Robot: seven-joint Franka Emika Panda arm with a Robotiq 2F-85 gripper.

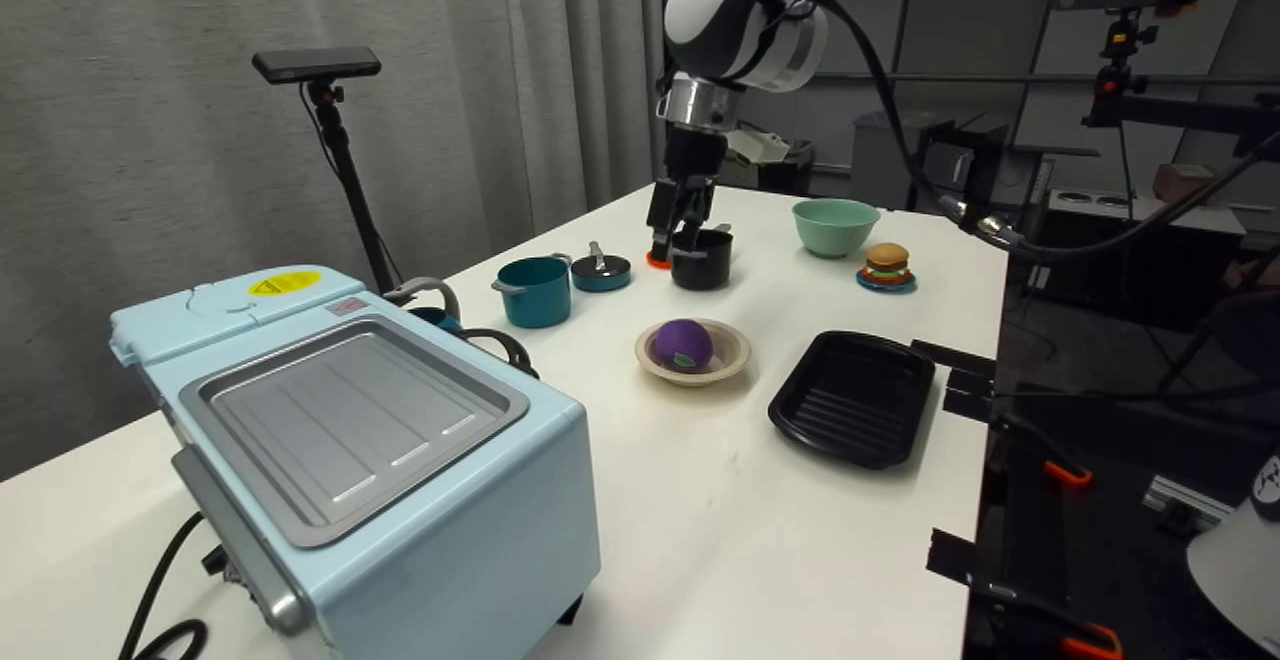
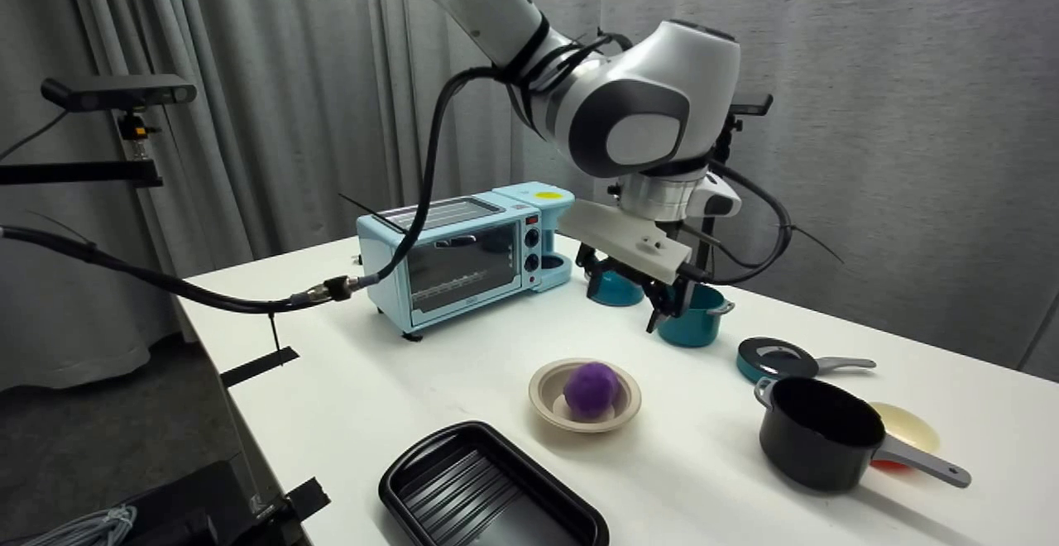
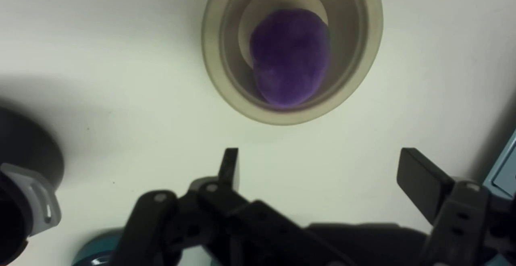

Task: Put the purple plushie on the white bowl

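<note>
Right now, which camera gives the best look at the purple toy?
The wrist view: the purple plushie appears largest there, seen from above inside the white bowl. Both exterior views show it smaller, at a slant; in an exterior view a green patch shows on it.

There it sits, the purple plushie (image 3: 290,58), inside the white bowl (image 3: 282,117), all of it within the rim! Below them in view, the tool (image 3: 321,169) gapes, two fingers (image 3: 423,185) wide apart, worktop (image 3: 153,96) showing between. A dark pot (image 3: 26,145) and its grey handle (image 3: 28,183) crowd the left edge; a light-blue panel (image 3: 507,171) slices in at right.
</note>
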